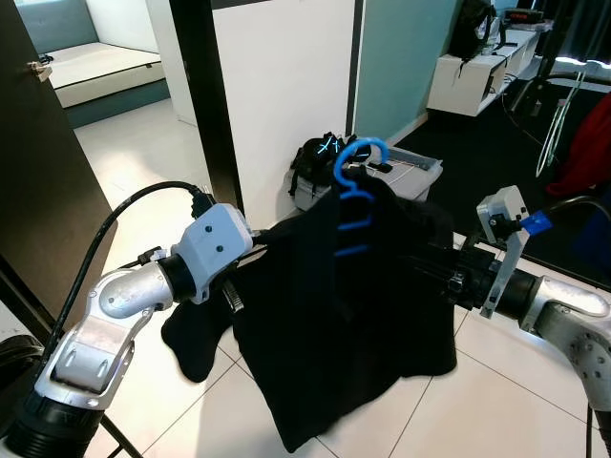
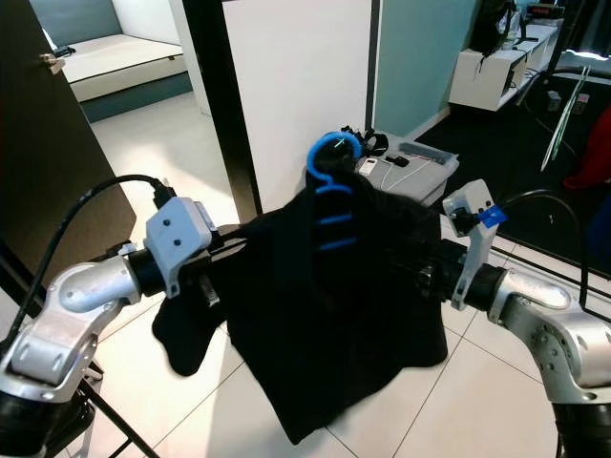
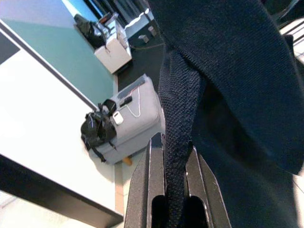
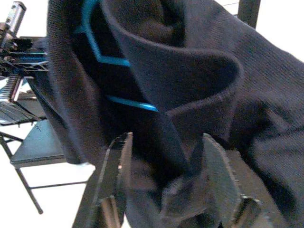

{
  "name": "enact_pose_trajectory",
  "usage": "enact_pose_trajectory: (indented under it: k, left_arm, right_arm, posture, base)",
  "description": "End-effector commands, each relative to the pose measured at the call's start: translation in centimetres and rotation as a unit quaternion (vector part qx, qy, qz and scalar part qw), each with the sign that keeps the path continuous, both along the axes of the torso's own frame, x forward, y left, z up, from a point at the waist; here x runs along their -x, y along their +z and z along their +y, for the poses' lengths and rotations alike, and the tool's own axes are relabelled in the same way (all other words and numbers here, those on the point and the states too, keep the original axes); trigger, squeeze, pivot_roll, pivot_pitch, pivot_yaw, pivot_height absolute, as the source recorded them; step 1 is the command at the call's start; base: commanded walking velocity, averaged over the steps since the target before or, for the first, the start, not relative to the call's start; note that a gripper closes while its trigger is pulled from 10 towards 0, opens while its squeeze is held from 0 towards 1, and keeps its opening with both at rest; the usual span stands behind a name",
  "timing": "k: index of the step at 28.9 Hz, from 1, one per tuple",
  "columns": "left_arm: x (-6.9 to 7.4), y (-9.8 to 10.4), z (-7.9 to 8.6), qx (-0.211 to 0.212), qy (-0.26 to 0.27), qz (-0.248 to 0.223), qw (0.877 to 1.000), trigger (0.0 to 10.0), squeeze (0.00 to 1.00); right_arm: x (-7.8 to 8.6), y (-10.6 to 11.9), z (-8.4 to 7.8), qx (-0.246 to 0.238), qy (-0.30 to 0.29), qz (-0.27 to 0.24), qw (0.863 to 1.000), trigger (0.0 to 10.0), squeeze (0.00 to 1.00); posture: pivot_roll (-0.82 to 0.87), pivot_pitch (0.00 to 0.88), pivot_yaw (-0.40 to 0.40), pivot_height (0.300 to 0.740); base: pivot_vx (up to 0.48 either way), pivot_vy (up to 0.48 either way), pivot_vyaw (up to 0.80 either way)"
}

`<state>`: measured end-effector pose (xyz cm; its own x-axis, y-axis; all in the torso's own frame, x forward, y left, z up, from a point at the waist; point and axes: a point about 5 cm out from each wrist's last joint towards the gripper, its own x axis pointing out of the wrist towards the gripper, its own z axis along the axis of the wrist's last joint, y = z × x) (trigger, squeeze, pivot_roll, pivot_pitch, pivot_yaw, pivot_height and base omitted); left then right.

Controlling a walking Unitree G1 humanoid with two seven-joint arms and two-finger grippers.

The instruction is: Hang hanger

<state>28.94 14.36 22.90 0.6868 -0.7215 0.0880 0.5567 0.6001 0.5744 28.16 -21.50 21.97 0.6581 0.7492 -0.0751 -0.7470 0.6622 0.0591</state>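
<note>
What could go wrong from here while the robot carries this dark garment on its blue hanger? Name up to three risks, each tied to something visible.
1. The left claw pinches only a narrow fold of the dark garment; it may slip out.
2. The blue hanger sits loosely inside the cloth, held by no claw, so it could tip out.
3. The right claw is open around bunched fabric, and a sleeve hangs low, where it might snag.

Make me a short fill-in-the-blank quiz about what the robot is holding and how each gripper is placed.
1. The hanger inside the garment is ____ in colour.
2. The left gripper is shut on a fold of the ____ garment.
3. The garment hangs between ____ grippers, the right gripper at its other side.

Missing words: blue; black; two
</note>
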Motion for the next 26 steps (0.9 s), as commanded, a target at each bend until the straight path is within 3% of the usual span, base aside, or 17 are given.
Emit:
enact_pose_trajectory:
  k: [1, 3, 4, 7, 8, 10, 11, 12, 13, 15, 16, 17, 18, 19, 20, 22, 26]
  left_arm:
    - [-0.3, 0.5, 0.2, 0.007, 0.017, -0.012, 1.0, 10.0, 0.0]
    - [-0.3, 0.5, 0.2, 0.007, 0.017, -0.012, 1.0, 10.0, 0.0]
    - [-0.7, 0.5, 0.4, 0.013, 0.034, -0.016, 0.999, 10.0, 0.0]
    - [-0.7, 0.5, 0.4, 0.013, 0.034, -0.016, 0.999, 10.0, 0.0]
    - [-0.7, 0.5, 0.4, 0.014, 0.037, -0.016, 0.999, 10.0, 0.0]
    - [-0.7, 0.5, 0.4, 0.014, 0.037, -0.016, 0.999, 10.0, 0.0]
    - [-0.8, 0.5, 0.6, 0.013, 0.039, -0.016, 0.999, 10.0, 0.0]
    - [-0.8, 0.5, 0.6, 0.013, 0.039, -0.016, 0.999, 10.0, 0.0]
    - [-0.9, 0.6, 0.9, 0.017, 0.05, -0.015, 0.998, 10.0, 0.0]
    - [-0.9, 0.6, 0.9, 0.017, 0.05, -0.015, 0.998, 10.0, 0.0]
    - [-1.1, 0.7, 1.2, 0.028, 0.065, -0.014, 0.997, 10.0, 0.0]
    - [-1.3, 1.6, 1.4, 0.095, 0.081, -0.008, 0.992, 10.0, 0.0]
    - [-1.3, 1.6, 1.4, 0.095, 0.081, -0.008, 0.992, 10.0, 0.0]
    - [-1.4, 2.3, 1.7, 0.148, 0.089, -0.002, 0.985, 10.0, 0.0]
    - [-1.4, 2.9, 1.9, 0.183, 0.091, 0.002, 0.979, 10.0, 0.0]
    - [-1.4, 2.9, 1.9, 0.183, 0.091, 0.002, 0.979, 10.0, 0.0]
    - [-1.1, 4.5, 3.4, 0.223, 0.069, -0.002, 0.972, 10.0, 0.0]
  right_arm:
    - [0.2, 0.5, 0.0, -0.014, 0.007, -0.01, 1.0, 10.0, 1.0]
    - [0.2, 0.5, 0.0, -0.014, 0.007, -0.01, 1.0, 10.0, 1.0]
    - [-0.9, 0.2, -1.9, 0.026, -0.074, -0.023, 0.997, 10.0, 0.95]
    - [-0.9, 0.2, -1.9, 0.026, -0.074, -0.023, 0.997, 10.0, 0.95]
    - [-1.4, 0.1, -2.9, 0.041, -0.116, -0.027, 0.992, 10.0, 0.53]
    - [-1.4, 0.1, -2.9, 0.041, -0.116, -0.027, 0.992, 10.0, 0.53]
    - [-2.1, 0.3, -4.1, 0.037, -0.172, -0.032, 0.984, 10.0, 0.31]
    - [-2.1, 0.3, -4.1, 0.037, -0.172, -0.032, 0.984, 10.0, 0.31]
    - [-2.4, 0.8, -4.9, 0.01, -0.207, -0.042, 0.977, 10.0, 0.45]
    - [-2.4, 0.8, -4.9, 0.01, -0.207, -0.042, 0.977, 10.0, 0.45]
    - [-2.4, 1.2, -5.2, -0.025, -0.226, -0.044, 0.973, 10.0, 0.53]
    - [-2.1, -0.1, -4.7, -0.03, -0.235, -0.025, 0.971, 10.0, 0.55]
    - [-2.1, -0.1, -4.7, -0.03, -0.235, -0.025, 0.971, 10.0, 0.55]
    - [-1.6, -1.3, -4.2, -0.029, -0.237, -0.006, 0.971, 10.0, 0.0]
    - [-1.3, -2.4, -4.0, -0.021, -0.242, 0.01, 0.97, 10.0, 0.0]
    - [-1.3, -2.4, -4.0, -0.021, -0.242, 0.01, 0.97, 10.0, 0.0]
    - [-0.9, -4.0, -5.7, -0.017, -0.279, 0.035, 0.96, 10.0, 0.0]
  posture:
    - [-0.04, 0.0, 0.023, 0.74]
    - [-0.04, 0.0, 0.023, 0.74]
    - [-0.05, 0.0, 0.03, 0.74]
    - [-0.05, 0.0, 0.03, 0.74]
    - [-0.05, 0.0, 0.03, 0.74]
    - [-0.05, 0.0, 0.03, 0.74]
    - [-0.04, 0.0, 0.031, 0.74]
    - [-0.04, 0.0, 0.031, 0.74]
    - [-0.04, 0.0, 0.031, 0.74]
    - [-0.04, 0.0, 0.031, 0.74]
    - [-0.04, 0.0, 0.03, 0.74]
    - [-0.04, 0.0, 0.032, 0.74]
    - [-0.04, 0.0, 0.032, 0.74]
    - [-0.04, 0.0, 0.031, 0.74]
    - [-0.04, 0.0, 0.031, 0.74]
    - [-0.04, 0.0, 0.031, 0.74]
    - [-0.04, 0.0, 0.031, 0.74]
  base:
    - [0.0, 0.0, 0.0]
    - [0.0, 0.0, 0.0]
    - [0.0, 0.0, 0.0]
    - [0.0, 0.0, 0.0]
    - [0.0, 0.0, 0.0]
    - [0.0, 0.0, 0.0]
    - [0.0, 0.0, 0.0]
    - [0.0, 0.0, 0.0]
    - [0.0, 0.0, 0.0]
    - [0.0, 0.0, 0.0]
    - [0.0, 0.0, 0.0]
    - [0.0, 0.0, 0.0]
    - [0.0, 0.0, 0.0]
    - [0.0, 0.0, 0.0]
    - [0.0, 0.0, 0.0]
    - [0.0, 0.0, 0.0]
    - [0.0, 0.0, 0.0]
